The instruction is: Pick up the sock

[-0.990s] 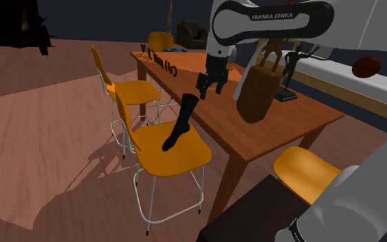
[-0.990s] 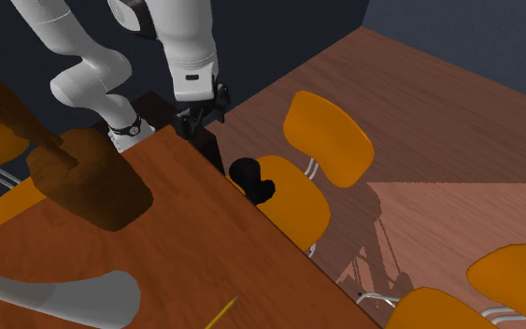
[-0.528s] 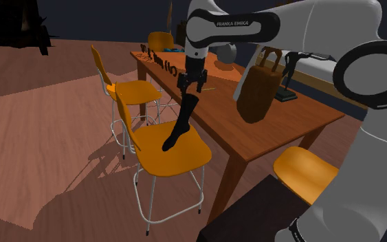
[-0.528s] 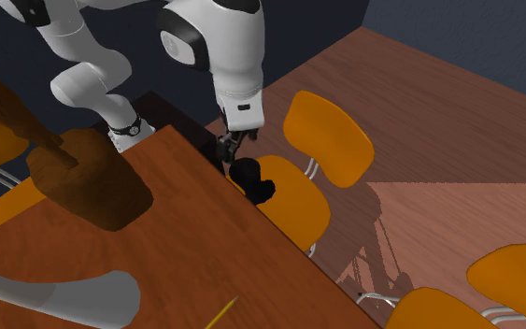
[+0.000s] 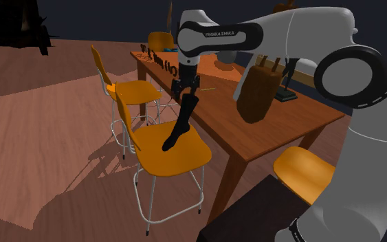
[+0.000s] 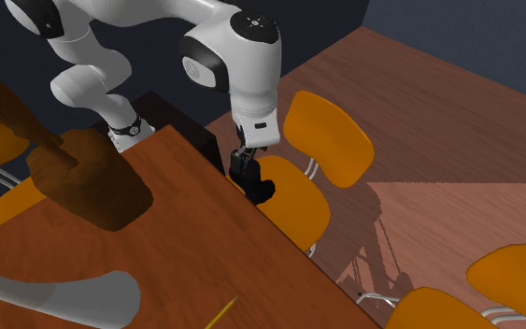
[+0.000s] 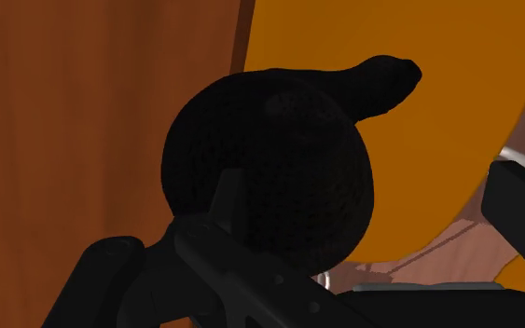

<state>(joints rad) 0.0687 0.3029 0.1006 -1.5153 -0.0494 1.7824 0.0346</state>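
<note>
Item: black sock (image 5: 180, 124) — standing upright on the orange chair (image 5: 188, 159) seat, leaning against the table (image 5: 274, 130) edge. Gripper (image 5: 185, 91) hovering at its cuff; its fingers are open. Handling — closing squarely across the cuff, then lifting straight upward.

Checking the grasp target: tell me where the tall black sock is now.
In the shoulder view's middle, the black sock stands upright on the seat of the nearest orange chair, just left of the brown wooden table, with the black gripper at its top.
</note>
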